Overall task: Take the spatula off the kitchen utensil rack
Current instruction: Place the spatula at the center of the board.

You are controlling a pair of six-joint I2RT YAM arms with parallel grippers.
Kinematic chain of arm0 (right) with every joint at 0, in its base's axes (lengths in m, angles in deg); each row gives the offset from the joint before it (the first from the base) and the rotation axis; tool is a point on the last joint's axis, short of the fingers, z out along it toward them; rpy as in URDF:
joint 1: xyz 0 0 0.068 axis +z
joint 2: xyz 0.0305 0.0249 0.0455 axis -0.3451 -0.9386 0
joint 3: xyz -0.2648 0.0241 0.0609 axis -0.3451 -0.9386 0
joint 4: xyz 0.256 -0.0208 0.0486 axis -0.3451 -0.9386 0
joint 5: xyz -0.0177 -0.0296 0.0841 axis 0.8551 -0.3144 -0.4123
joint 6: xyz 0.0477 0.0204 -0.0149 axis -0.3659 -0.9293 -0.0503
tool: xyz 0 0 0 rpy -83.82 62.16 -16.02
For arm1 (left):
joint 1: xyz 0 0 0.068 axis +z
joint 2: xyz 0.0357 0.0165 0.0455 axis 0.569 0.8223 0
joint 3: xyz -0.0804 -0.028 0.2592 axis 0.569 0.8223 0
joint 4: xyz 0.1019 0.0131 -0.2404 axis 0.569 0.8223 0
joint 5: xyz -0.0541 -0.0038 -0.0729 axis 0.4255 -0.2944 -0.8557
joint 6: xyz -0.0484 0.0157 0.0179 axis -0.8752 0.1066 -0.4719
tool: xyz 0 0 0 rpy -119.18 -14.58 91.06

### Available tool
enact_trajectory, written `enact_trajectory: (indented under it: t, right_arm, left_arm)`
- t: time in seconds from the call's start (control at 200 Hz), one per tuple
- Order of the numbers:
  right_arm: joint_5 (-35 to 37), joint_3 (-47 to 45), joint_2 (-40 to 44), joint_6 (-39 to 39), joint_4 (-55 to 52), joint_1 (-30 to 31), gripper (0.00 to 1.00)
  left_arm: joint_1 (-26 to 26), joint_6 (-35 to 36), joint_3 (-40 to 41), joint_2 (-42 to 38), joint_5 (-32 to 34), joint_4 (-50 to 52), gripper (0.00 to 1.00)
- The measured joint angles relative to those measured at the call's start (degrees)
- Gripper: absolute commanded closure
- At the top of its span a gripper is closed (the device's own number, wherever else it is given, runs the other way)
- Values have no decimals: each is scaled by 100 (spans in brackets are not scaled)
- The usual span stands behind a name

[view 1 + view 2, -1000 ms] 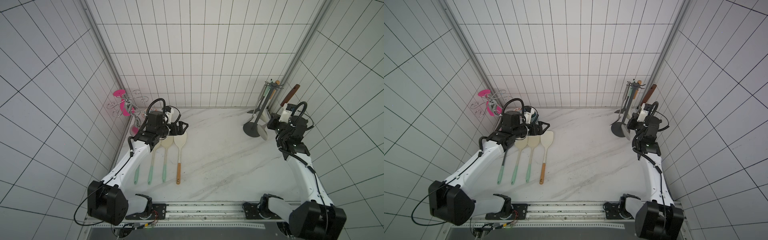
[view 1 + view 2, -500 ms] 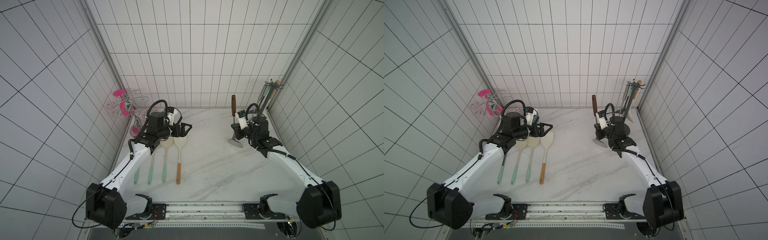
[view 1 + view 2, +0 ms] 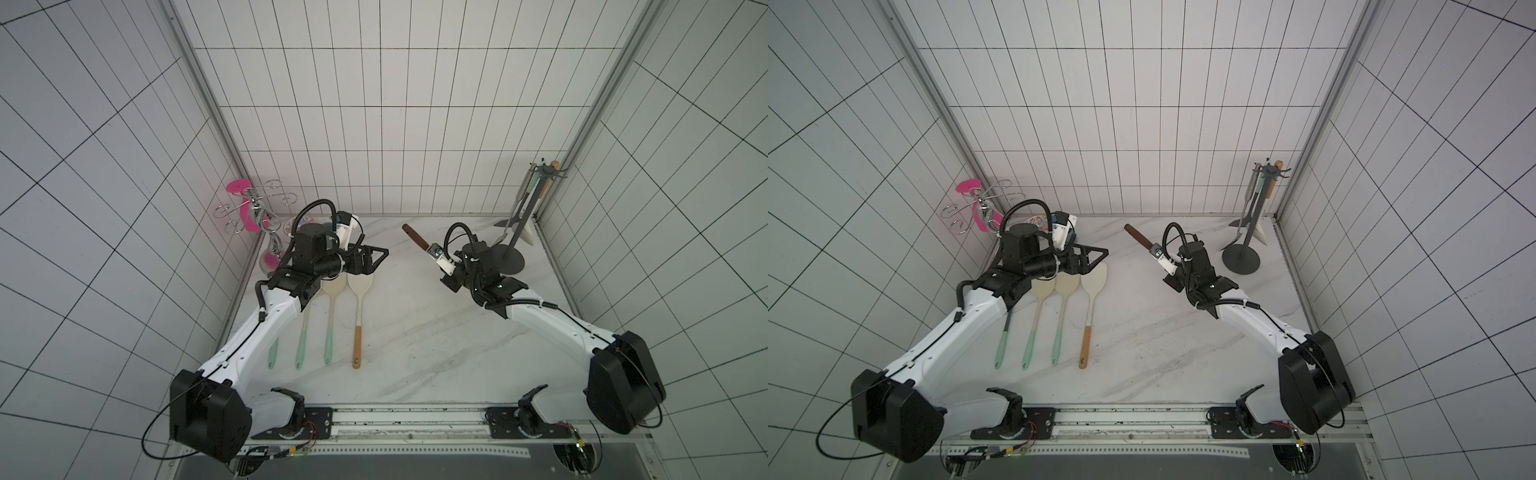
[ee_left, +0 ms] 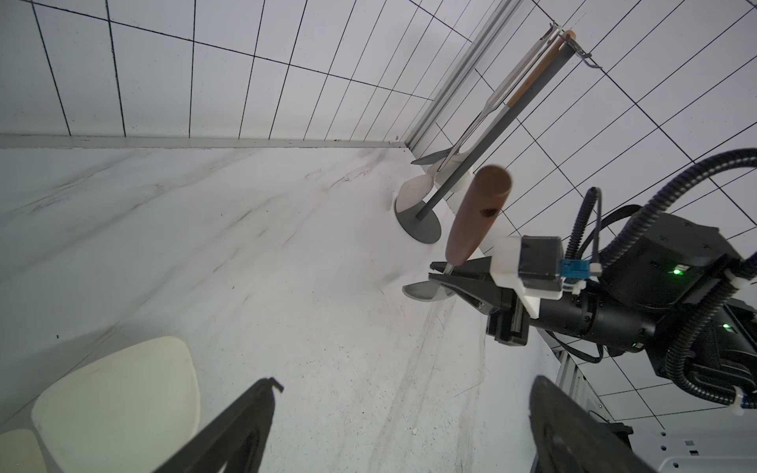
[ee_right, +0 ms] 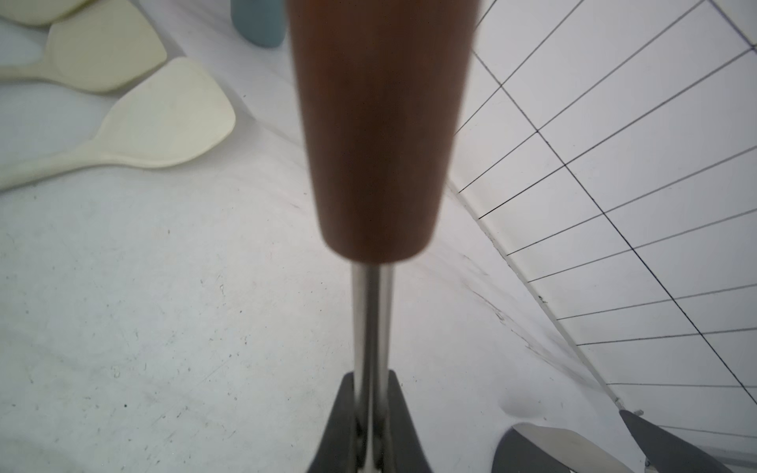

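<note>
While the right gripper [image 5: 370, 383] is clamping shut on the thin metal shaft of the spatula [image 5: 377, 123], just below its brown wooden handle, the left gripper [image 4: 407, 381] is hanging with jaws spread wide, gripping nothing, above the heads of the cream utensils [image 3: 360, 282] lying in a row on the table [image 3: 415, 353]. Spatula is held up clear of the kitchen utensil rack [image 3: 510, 259], near its round base, with the handle tilting away from the rack. Other utensils are hanging from the rack's hooks.

in the right wrist view the handle of the spatula [image 5: 377, 135] is blurred and cut off at the edge. in both top views the right end effector [image 3: 434, 253] hides its blade, and the left arm [image 3: 266, 328] covers the head of the leftmost green-handled utensil [image 3: 272, 355].
</note>
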Motion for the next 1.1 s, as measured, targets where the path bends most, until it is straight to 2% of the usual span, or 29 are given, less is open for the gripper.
enact_trajectory:
  t: [0.44, 0.695, 0.83, 1.099]
  right_arm:
    - [-68, -354, -389, 3364, 2096, 2, 100]
    - [-382, -455, -627, 4507, 2468, 2, 100]
    - [-579, -463, -625, 4778, 2747, 2, 100]
    - [-695, -612, -527, 5156, 2874, 192, 100]
  left_arm:
    - [-13, 28, 9, 273, -140, 109, 2]
    - [-275, 227, -116, 501, -33, 546, 3]
    - [-496, 437, -367, 822, 98, 890, 12]
    - [-800, 765, -601, 1239, 299, 1552, 40]
